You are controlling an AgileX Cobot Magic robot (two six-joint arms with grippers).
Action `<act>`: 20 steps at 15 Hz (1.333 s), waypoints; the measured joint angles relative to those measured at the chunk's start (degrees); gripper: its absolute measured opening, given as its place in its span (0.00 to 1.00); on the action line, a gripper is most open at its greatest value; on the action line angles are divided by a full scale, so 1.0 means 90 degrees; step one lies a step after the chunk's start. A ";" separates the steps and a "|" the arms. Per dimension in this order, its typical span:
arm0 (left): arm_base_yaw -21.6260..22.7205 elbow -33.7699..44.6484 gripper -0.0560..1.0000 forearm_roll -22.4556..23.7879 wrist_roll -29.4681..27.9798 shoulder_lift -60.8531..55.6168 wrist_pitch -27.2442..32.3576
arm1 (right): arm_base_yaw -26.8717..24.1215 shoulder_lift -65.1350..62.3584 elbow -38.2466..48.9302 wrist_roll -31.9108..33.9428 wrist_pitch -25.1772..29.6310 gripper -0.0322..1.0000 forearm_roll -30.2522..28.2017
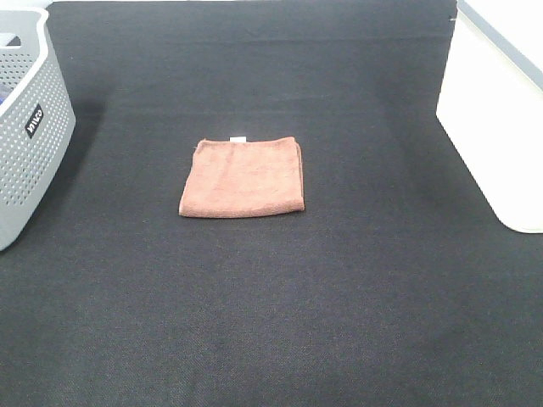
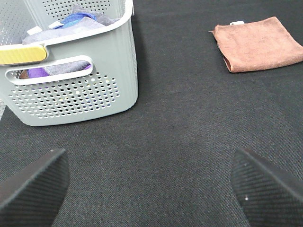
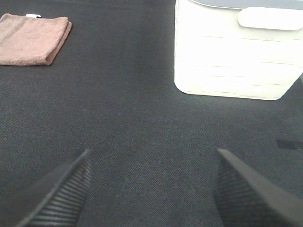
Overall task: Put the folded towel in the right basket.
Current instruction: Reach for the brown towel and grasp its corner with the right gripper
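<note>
A brown folded towel (image 1: 243, 176) lies flat in the middle of the black table, with a small white tag at its far edge. It also shows in the left wrist view (image 2: 259, 43) and in the right wrist view (image 3: 32, 39). The white basket (image 1: 501, 110) stands at the right edge; the right wrist view shows its wall (image 3: 234, 52). Neither arm shows in the exterior view. My left gripper (image 2: 151, 189) is open and empty, low over bare table. My right gripper (image 3: 151, 189) is open and empty, short of the white basket.
A grey perforated basket (image 1: 25, 127) stands at the left edge; the left wrist view shows its wall (image 2: 71, 90) with blue and purple cloths (image 2: 78, 19) inside. Black cloth (image 1: 271, 322) covers the table.
</note>
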 joint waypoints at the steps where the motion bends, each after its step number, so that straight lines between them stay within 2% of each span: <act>1: 0.0000 0.0000 0.89 0.0000 0.0000 0.0000 0.0000 | 0.0000 0.0000 0.0000 0.0000 0.0000 0.69 0.0000; 10: 0.0000 0.0000 0.89 0.0000 0.0000 0.0000 0.0000 | 0.0000 0.0223 -0.0121 0.0000 -0.0045 0.69 0.0064; 13: 0.0000 0.0000 0.89 0.0000 0.0000 0.0000 0.0000 | 0.0000 0.1375 -0.0630 0.0000 -0.0516 0.69 0.0108; 15: 0.0000 0.0000 0.89 0.0000 0.0000 0.0000 0.0000 | 0.0000 0.2763 -0.1222 0.0000 -0.0821 0.69 0.0325; 20: 0.0000 0.0000 0.89 0.0000 0.0000 0.0000 0.0000 | 0.0000 0.5507 -0.2852 -0.0089 -0.0904 0.69 0.0547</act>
